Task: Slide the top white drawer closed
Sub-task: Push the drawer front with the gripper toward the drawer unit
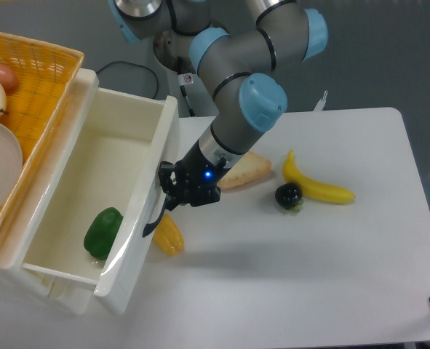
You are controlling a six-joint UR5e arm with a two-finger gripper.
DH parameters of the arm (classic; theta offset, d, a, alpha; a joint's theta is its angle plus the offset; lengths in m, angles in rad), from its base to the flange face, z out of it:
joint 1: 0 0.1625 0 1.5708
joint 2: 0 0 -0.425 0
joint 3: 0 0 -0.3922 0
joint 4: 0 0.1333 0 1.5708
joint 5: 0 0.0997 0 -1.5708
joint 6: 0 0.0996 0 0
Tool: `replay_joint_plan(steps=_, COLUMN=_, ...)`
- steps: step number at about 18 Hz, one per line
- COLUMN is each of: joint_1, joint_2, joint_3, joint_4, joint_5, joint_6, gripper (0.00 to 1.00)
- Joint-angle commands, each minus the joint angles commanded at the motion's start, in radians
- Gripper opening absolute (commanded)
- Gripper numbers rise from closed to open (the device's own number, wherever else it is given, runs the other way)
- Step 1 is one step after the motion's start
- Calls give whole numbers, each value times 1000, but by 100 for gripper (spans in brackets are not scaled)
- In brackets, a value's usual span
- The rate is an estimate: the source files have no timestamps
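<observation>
White surface (360,276) fills the right and lower frame, its far edge running across the upper right. Right of centre lies a yellow banana (318,186), curved, with a small dark round fruit (289,195) touching its left end. Just left of those sits a pale wedge of bread (245,171), partly under the arm. Lower, left of centre, a yellow corn-like piece (168,234) lies right beside the white drawer unit (69,294) at the frame's left.

The arm bends down from above, elbow high, wrist angled left and downward; its black gripper (172,190) points left, fingers hard to make out.
</observation>
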Motion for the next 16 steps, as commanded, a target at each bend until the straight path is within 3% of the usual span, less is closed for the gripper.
replay_joint_plan(steps=16, joint_1=-41, joint_2=26, joint_3=-20, joint_4=2, joint_5=-2, joint_6=-12, gripper=15)
